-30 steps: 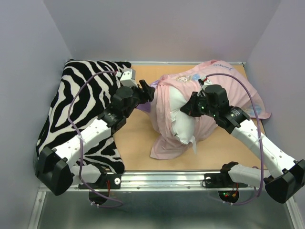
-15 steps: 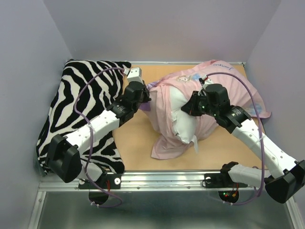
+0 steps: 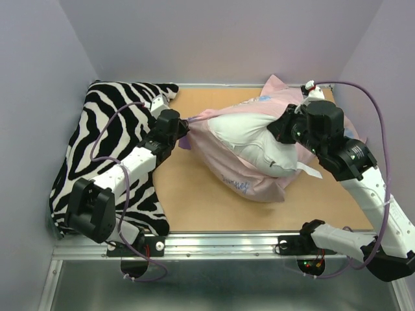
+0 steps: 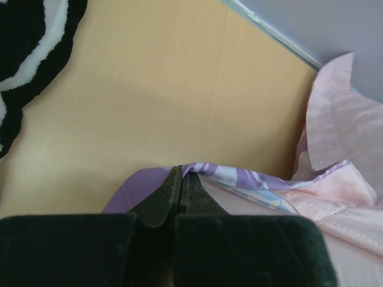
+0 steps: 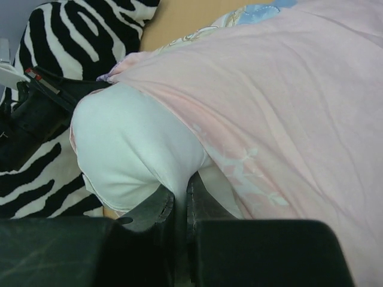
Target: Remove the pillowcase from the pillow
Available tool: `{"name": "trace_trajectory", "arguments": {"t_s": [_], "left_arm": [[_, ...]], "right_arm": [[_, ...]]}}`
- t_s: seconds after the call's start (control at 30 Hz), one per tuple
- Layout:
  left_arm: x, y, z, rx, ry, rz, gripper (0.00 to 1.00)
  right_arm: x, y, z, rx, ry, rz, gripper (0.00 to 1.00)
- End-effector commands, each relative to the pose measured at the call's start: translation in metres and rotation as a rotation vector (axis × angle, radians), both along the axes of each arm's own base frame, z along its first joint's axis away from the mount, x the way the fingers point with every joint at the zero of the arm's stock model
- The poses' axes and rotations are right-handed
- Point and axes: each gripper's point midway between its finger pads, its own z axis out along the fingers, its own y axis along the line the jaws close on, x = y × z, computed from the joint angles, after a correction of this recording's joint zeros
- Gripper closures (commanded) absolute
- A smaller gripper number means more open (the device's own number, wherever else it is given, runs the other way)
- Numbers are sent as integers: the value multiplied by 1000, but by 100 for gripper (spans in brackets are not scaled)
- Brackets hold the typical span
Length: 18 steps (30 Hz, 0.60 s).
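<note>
A tan desk (image 3: 188,194) fills the overhead view. Along its left side lies a large black-and-white zebra-striped cushion (image 3: 97,142). Right of the cushion, across a strip of bare desk, the pillowcase (image 3: 227,170) forms a rumpled mound. It shows mostly its pale pink inner side, with a sliver of purple print at the edge nearest the cushion.

The white pillow (image 3: 256,136) bulges out of the top of that mound. Its upper face and its end away from the cushion are bare, while pink fabric wraps its underside and the end facing the cushion.

The left end effector (image 4: 180,179) sits at the cushion's right edge, pinched tight on the purple hem, which stretches taut from there. The right end effector (image 5: 181,194), on the far side of the mound from the cushion, is clamped on a fold of white pillow fabric.

The removal looks roughly half done. The case is turned back and much of the pillow is exposed, but it has yet to come fully free.
</note>
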Motion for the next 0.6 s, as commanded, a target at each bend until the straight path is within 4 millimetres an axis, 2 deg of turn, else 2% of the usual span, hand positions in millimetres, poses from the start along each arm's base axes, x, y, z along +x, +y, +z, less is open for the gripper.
{"name": "trace_trajectory", "arguments": {"t_s": [0.0,0.1,0.17,0.23,0.33,0.4,0.47,0.5,0.53,0.57], "left_arm": [[10,40,-38,74,78,137,100],[15,45,-56,66,112,155,100],[16,43,-60,48,109,147,100],[14,44,-76,45,137,150,100],[17,36,-88,30,160,111,100],[23,26,-82,4,130,75,100],[27,10,-72,-17,101,-9,100],[34,0,-59,-38,50,-46,100],[36,-16,-49,-67,19,-123,100],[42,-28,-33,-97,-14,-171,100]], "right_arm": [[-13,-51,121,132,-321,-195,99],[-19,-68,140,124,-362,-256,99],[-23,-73,148,121,-370,-270,100],[-27,-81,159,118,-391,-296,99],[-29,-81,167,130,-404,-287,100],[-25,-75,164,129,-390,-269,99],[-19,-57,152,126,-354,-200,99],[-14,-48,144,137,-327,-176,99],[-9,-27,130,145,-294,-91,99],[-7,-17,122,163,-275,-56,100]]}}
